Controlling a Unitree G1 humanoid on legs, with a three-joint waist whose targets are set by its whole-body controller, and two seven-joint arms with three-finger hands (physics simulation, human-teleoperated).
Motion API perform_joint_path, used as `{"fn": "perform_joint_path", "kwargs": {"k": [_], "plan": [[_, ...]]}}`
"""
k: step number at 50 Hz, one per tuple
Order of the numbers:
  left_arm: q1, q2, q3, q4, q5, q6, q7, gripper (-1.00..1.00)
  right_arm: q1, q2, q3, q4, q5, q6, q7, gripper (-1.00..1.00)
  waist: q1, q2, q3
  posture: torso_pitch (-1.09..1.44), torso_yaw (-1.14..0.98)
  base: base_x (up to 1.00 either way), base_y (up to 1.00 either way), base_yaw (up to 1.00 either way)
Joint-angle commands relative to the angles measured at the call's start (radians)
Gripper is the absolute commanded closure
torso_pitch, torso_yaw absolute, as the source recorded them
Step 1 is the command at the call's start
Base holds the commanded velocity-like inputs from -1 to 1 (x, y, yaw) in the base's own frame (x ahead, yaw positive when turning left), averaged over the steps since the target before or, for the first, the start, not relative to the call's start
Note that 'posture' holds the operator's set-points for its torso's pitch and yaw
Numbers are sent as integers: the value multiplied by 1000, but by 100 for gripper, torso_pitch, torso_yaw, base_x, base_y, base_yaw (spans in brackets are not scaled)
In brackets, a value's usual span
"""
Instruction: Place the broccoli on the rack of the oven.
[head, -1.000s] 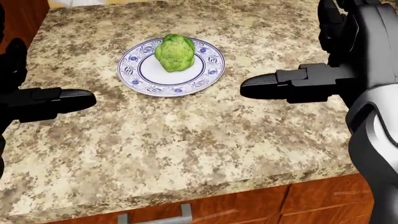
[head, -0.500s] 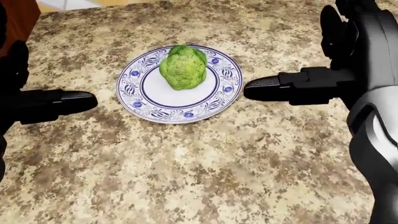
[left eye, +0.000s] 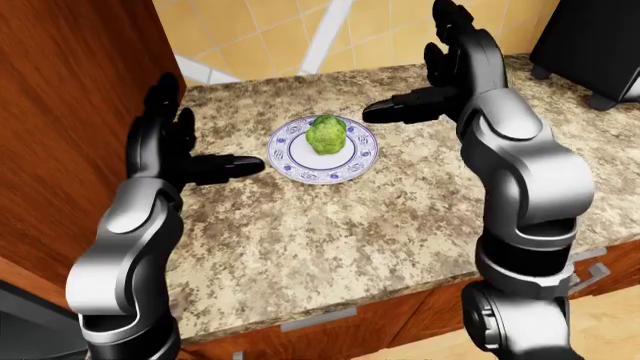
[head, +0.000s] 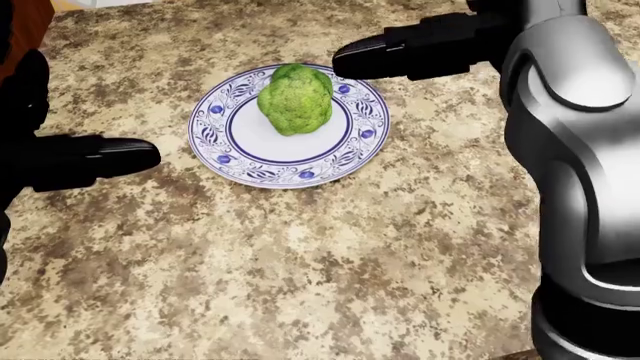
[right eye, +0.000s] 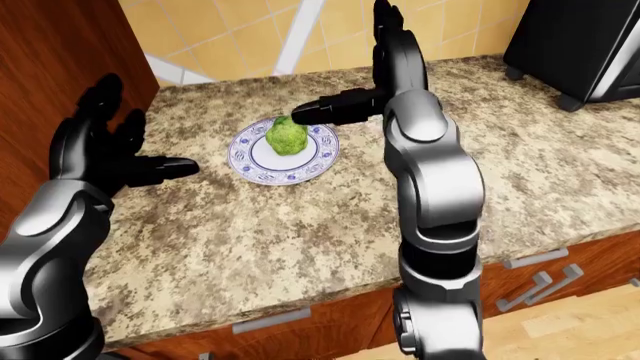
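Note:
The green broccoli (head: 295, 99) stands upright in the middle of a white plate with a blue pattern (head: 222, 152) on the speckled granite counter (head: 300, 262). My left hand (left eye: 196, 139) is open, to the left of the plate and apart from it, with one finger (head: 110, 156) pointing at the plate. My right hand (left eye: 425, 75) is open, with its fingers raised. One finger (head: 390, 49) reaches over the plate's upper right rim, just beside the top of the broccoli. I cannot tell whether it touches. No oven shows.
A tall wooden cabinet side (left eye: 70, 112) stands at the counter's left. A black appliance (right eye: 580, 45) sits at the top right of the counter. A tiled wall (left eye: 270, 30) runs behind. Drawers with metal handles (right eye: 530, 259) lie under the counter's near edge.
The head view has closed in on the plate. My right hand has moved up and left, from the plate's right side to over its upper right rim. My left hand has barely moved.

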Motion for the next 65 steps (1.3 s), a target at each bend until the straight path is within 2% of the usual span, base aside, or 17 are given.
{"fn": "perform_joint_path", "kwargs": {"k": [1, 5, 7, 13, 16, 19, 27, 40, 65], "plan": [[-29, 11, 8, -28, -3, -27, 4, -100, -92, -1, 1, 39, -25, -35, 17, -100, 0, 3, -25, 0, 0, 0, 0, 0], [-31, 16, 10, -23, -9, -30, 5, -100, -246, 8, 28, 269, -59, -104, 63, -100, -1, 8, -25, 0, 0, 0, 0, 0], [-30, 18, 14, -21, -12, -32, 6, -100, -287, 27, 36, 360, -79, -146, 81, -100, -2, 11, -25, 0, 0, 0, 0, 0], [-28, 19, 11, -22, -16, -31, 12, -100, -329, 55, 32, 479, -117, -221, 100, -100, 0, 12, -27, 0, 0, 0, 0, 0], [-27, 18, 9, -21, -15, -33, 12, -100, -327, 62, 48, 500, -150, -246, 111, -100, 4, 13, -27, 0, 0, 0, 0, 0], [-28, 19, 10, -16, -15, -37, 10, -100, -312, 78, 54, 499, -183, -264, 113, -76, 6, 15, -26, 0, 0, 0, 0, 0], [-29, 19, 10, -23, -19, -31, 14, -100, -259, 110, 56, 468, -224, -273, 125, -66, 7, 17, -26, 0, 0, 0, 0, 0], [-29, 22, 11, -22, -23, -32, 12, -100, -180, 159, 70, 450, -237, -306, 110, -69, 3, 19, -29, 0, 0, 0, 0, 0], [-31, 24, 13, -21, -30, -30, 14, -100, -187, 191, 79, 548, -258, -389, 91, -69, 0, 22, -31, 0, 0, 0, 0, 0]]}}
